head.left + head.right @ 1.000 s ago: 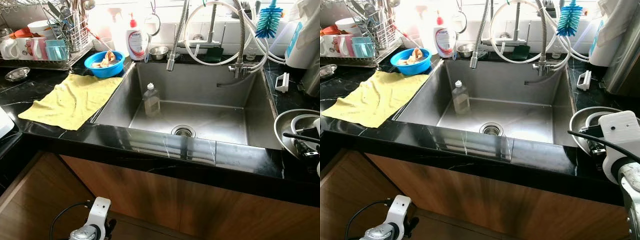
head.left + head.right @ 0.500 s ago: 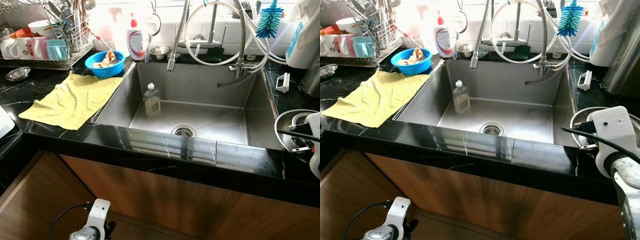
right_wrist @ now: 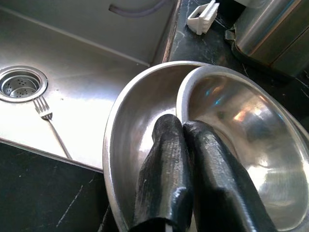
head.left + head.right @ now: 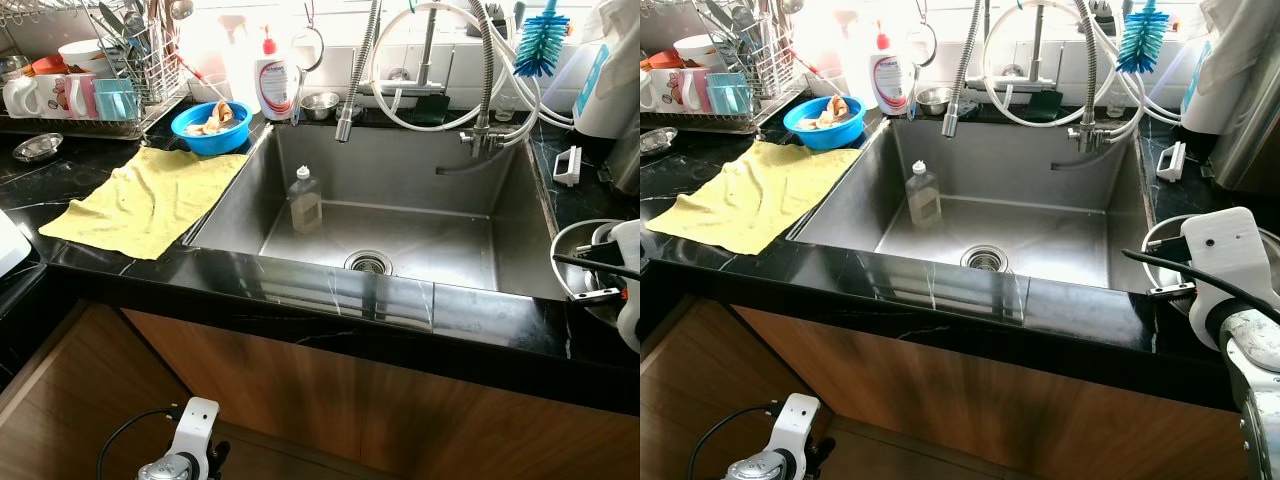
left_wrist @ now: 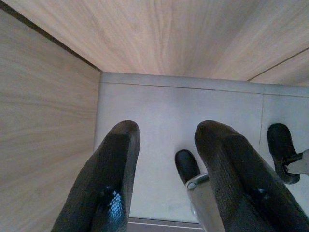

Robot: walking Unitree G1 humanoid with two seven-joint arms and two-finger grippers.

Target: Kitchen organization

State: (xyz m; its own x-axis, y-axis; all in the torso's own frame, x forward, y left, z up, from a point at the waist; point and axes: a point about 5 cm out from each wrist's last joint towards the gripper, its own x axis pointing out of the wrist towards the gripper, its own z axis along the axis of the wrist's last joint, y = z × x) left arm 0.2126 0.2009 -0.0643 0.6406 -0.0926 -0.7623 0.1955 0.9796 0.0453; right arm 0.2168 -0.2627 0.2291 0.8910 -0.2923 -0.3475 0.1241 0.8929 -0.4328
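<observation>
Two nested steel bowls sit on the black counter right of the sink [image 4: 400, 160]: a wide outer bowl [image 3: 135, 125] and a smaller inner bowl [image 3: 241, 125]. My right gripper [image 3: 180, 124] is over them, shut on the inner bowl's rim, which runs between its fingertips. Its white wrist housing [image 4: 1230, 245] stands above the bowls. My left gripper [image 5: 166, 133] hangs low by the wooden cabinet front, open and holding nothing. A clear bottle [image 4: 303, 200] stands in the sink, and a fork [image 3: 50, 125] lies by the drain [image 4: 368, 263].
A yellow cloth [image 4: 145, 195] lies left of the sink, with a blue bowl [image 4: 210, 125], a soap bottle [image 4: 271, 85] and a dish rack [image 4: 90, 95] of mugs behind it. Faucet hoses hang over the basin. A white scrub brush [image 4: 565, 165] lies at the right.
My right wrist has shifted slightly over the steel bowls. Nothing else has visibly moved.
</observation>
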